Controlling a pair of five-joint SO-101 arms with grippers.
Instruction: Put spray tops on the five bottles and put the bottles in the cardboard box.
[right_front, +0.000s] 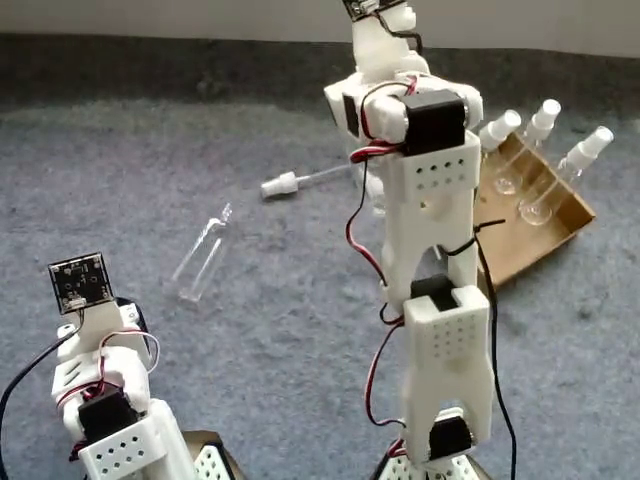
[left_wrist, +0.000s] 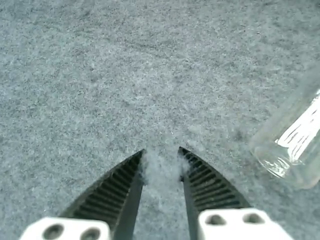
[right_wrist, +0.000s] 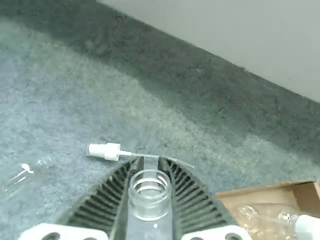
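We log: right gripper (right_wrist: 148, 161) clamped on an uncapped bottle (right_wrist: 149, 192) | spray top (right_wrist: 105, 151) just beyond its tips, tube crosswise, toward the carpet's (right_wrist: 60, 90) far edge | left gripper (left_wrist: 161, 155) slightly parted, empty (farther off, we judge).

Five bottles (right_front: 200, 262) (right_wrist: 149, 195) (right_front: 527, 150) (right_front: 570, 172) (right_front: 497, 132), one loose spray top (right_front: 281, 185), one box (right_front: 515, 250).

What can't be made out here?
High view: right arm hides the right gripper and held bottle.
High view: same arm covers part of the cardboard box; bottle count inside uncertain.
Left wrist view: lying bottle cut off by the edge.
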